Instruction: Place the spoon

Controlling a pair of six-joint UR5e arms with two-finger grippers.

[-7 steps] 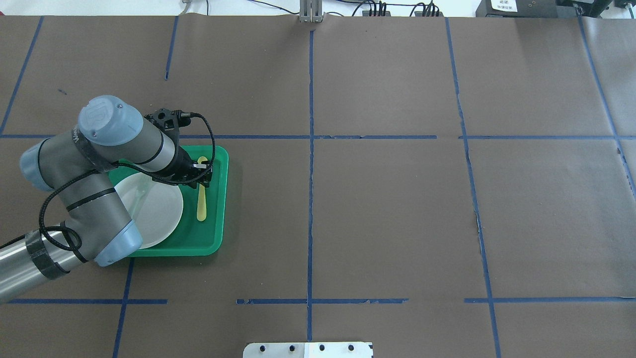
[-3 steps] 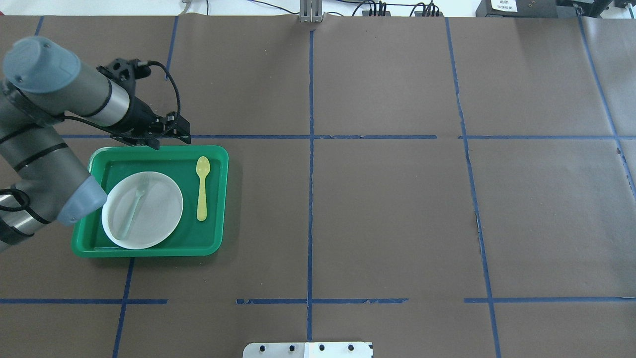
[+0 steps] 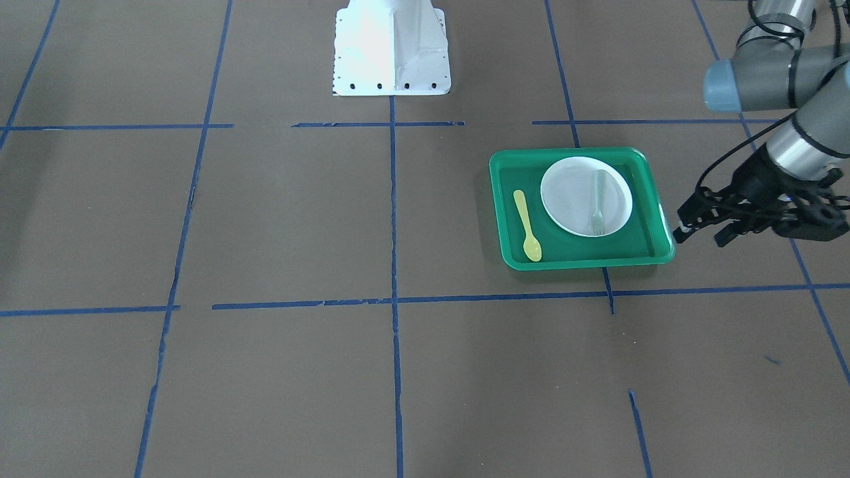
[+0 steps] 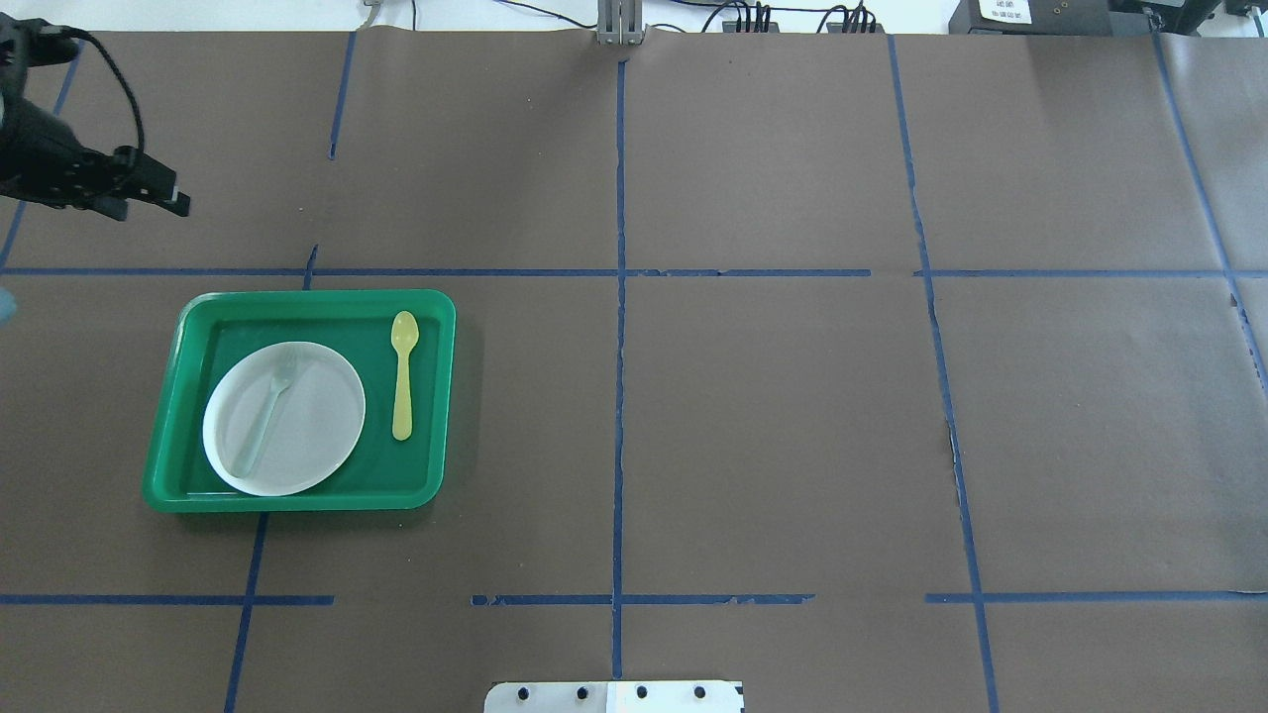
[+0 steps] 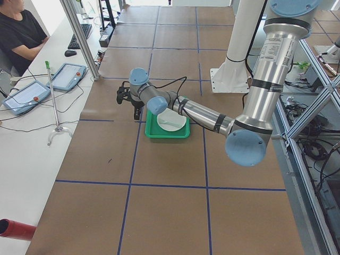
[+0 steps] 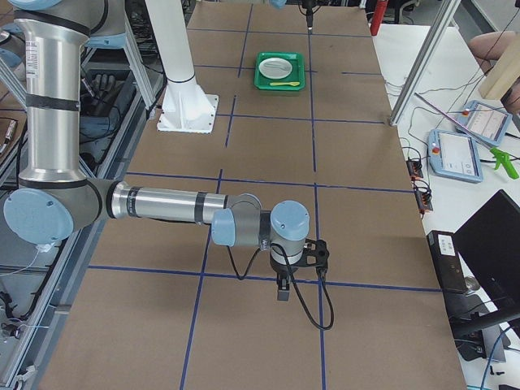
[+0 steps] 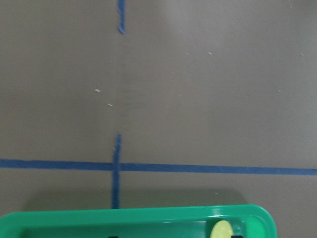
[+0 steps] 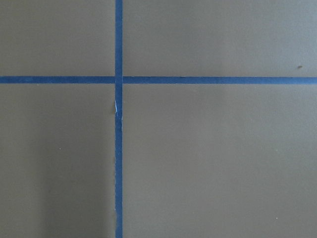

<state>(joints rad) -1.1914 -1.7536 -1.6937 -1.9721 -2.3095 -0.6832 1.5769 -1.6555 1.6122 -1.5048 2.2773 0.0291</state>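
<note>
The left hand [image 4: 151,203], a second ago right over the spoon [image 4: 402,376], now sits well away beyond the tray's [image 4: 297,298] far left corner, fingers spread and empty. The spoon lies flat in the tray just beside the plate [image 4: 317,416], where it was, so the placing looks done. The right hand [image 6: 283,292] hangs far off over the surface; its grip I cannot tell.

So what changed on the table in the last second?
The left gripper, down at the yellow spoon a second ago, has pulled away empty, off to the far left. The spoon lies free in the green tray where it was; the white plate and the fork on it have not moved.
</note>
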